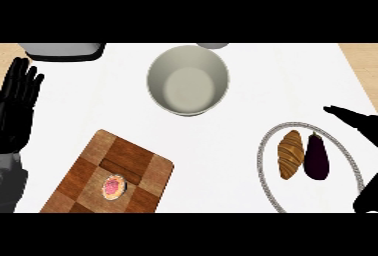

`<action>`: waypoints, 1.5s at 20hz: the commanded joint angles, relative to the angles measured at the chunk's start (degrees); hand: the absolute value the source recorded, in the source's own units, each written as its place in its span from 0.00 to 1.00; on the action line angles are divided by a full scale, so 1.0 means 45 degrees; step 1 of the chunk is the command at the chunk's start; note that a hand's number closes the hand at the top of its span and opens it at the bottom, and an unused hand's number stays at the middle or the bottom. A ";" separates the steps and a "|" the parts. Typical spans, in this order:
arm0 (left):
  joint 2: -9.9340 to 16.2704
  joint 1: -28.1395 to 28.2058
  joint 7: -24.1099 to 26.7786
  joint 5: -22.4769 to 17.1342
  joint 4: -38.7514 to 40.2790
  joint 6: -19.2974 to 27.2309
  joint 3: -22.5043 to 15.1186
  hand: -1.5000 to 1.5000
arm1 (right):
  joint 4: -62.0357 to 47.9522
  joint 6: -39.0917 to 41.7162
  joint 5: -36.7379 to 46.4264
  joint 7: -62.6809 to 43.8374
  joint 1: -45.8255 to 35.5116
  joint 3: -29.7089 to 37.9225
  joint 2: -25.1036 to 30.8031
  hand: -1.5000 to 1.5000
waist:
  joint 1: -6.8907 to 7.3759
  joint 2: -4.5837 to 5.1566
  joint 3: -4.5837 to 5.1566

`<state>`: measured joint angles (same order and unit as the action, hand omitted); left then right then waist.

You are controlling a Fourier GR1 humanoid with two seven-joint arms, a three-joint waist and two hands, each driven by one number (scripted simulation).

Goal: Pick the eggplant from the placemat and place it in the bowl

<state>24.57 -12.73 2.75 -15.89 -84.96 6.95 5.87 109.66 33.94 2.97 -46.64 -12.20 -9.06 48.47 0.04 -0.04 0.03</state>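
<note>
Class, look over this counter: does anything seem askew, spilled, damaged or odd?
Nothing is spilled or damaged. The wooden board lies at a slant, with a small tart on it. The eggplant and croissant lie side by side on the placemat; the bowl is upright.

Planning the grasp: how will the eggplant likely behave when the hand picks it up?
The eggplant looks smooth and glossy, so probably slippery. Its rounded, elongated body may roll if nudged sideways, perhaps against the croissant beside it. It appears plump and stiff, unlikely to bend.
</note>
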 commanded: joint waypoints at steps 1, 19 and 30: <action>-0.0225 -0.0396 0.0188 0.0226 0.0503 -0.0019 0.0302 0.50 | -0.1309 0.0785 0.0659 0.1251 0.0285 0.0651 -0.0266 0.00 | -0.0024 0.0020 -0.0010; -0.0705 -0.0692 -0.0874 0.0918 -0.0127 -0.0336 0.0900 0.50 | -0.4853 -0.0566 0.5807 0.5366 0.1260 0.0585 -0.2599 0.00 | -0.0036 0.0008 -0.0010; -0.1697 -0.0131 -0.0170 0.1794 -0.0324 -0.0402 0.0625 0.50 | -0.7175 -0.0961 0.7653 0.7731 0.0281 0.0722 -0.3700 0.00 | 0.0001 0.0011 -0.0008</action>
<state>19.09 -13.45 0.75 -10.06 -86.64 4.24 9.77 79.73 30.04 34.16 -13.81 -10.44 -5.77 33.65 0.07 0.01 -0.01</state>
